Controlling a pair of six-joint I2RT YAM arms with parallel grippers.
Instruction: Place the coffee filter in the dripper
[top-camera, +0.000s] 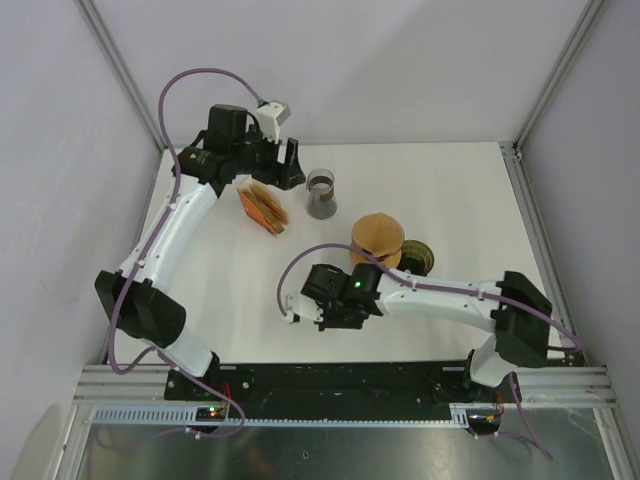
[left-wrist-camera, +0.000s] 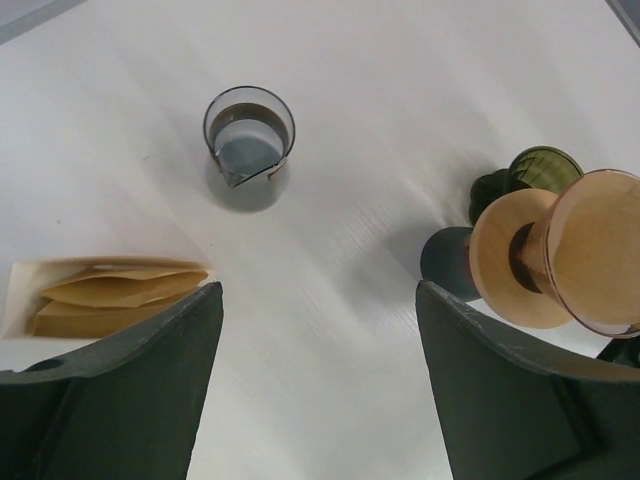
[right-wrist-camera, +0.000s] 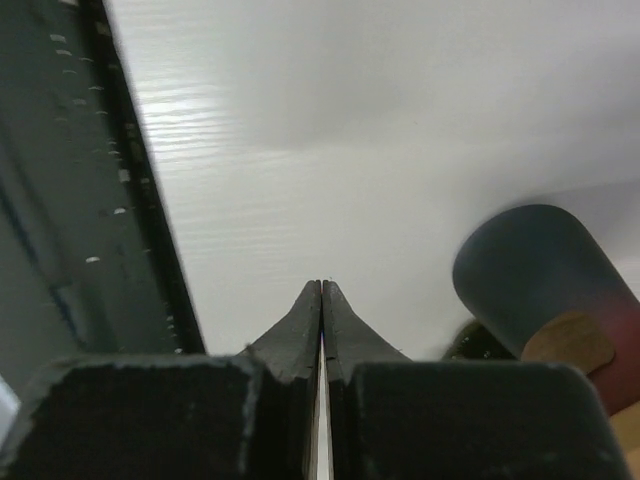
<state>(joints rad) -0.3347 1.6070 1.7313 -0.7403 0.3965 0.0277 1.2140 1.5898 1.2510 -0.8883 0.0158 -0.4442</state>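
Observation:
Brown paper coffee filters (left-wrist-camera: 110, 295) stand stacked in an orange holder (top-camera: 262, 207) at the far left of the table. The dripper (top-camera: 378, 238) is an amber cone with a wooden collar (left-wrist-camera: 570, 260), standing near the table's middle. My left gripper (left-wrist-camera: 318, 290) hangs open and empty above the table, with the filters just off its left finger and the dripper beyond its right one; it shows at the back left in the top view (top-camera: 283, 172). My right gripper (right-wrist-camera: 322, 285) is shut on nothing, low over the table near the front edge (top-camera: 318, 308).
A small glass beaker (left-wrist-camera: 248, 145) stands between the filters and the dripper, toward the back (top-camera: 321, 193). A dark green round object (top-camera: 415, 258) sits right of the dripper. The black front rail (right-wrist-camera: 90, 200) runs close by my right gripper.

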